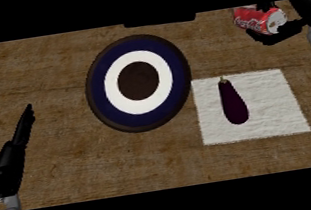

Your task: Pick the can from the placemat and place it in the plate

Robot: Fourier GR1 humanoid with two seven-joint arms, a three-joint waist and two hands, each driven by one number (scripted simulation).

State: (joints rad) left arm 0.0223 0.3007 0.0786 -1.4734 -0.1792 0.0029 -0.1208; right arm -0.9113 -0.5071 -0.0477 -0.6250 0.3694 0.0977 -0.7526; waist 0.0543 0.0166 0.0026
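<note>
Nearest the camera, low at the left edge, is the black left hand (13, 156), fingers straight and pointing away over the desk, holding nothing; looks like it's resting.

Brown wood-grain desk (41, 68) fills the view w/ a rough, mottled top. On it, centre-left, sits the big round plate (138, 83): dark navy rim, white ring, dark brown middle, nothing in it. Just right of the plate lies a white square cloth placemat (264, 111), close to the plate's rim but whether they touch I can't tell. A dark purple aubergine (233, 101) lies on the mat's left half, stem end far.

Red-and-white drinks can (258, 19) is not on the mat: it's at the far right, tipped on its side w/ its silvery end facing right, and the black right hand (286, 27) has fingers curled round it. Whether the can is clear of the desk isn't certain from this angle, but it looks lifted.

Step in hand, as I judge it: carry to the plate. To do it well:
- keep the can high enough to clear the plate's rim
- travel left and nearer, aiming for the brown centre, not the rim
- turn the can upright before release, else it may roll off
- uncurl the fingers only once the can rests on the plate
- the left hand is well apart and needn't move.
</note>
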